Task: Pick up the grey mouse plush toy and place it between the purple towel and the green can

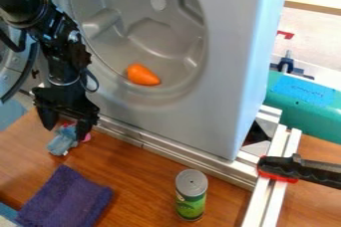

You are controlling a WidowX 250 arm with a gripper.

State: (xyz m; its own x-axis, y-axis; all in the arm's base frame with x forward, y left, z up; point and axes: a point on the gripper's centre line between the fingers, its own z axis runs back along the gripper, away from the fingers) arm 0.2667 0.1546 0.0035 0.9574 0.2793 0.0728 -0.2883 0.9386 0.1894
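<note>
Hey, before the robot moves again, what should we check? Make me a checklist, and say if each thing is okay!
1. Claw open: ok, its fingers stand apart.
2. Claw close to the soft blue thing: ok, it hangs right over it.
3. Blue thing squarely between the fingers: cannot tell, the claw hides part of it.
4. Can standing up: ok, upright on the table.
5. Purple cloth away from the claw: ok, it lies nearer the camera, not touching.
6. Orange toy inside the round grey hollow: ok, it lies low down in there.
</note>
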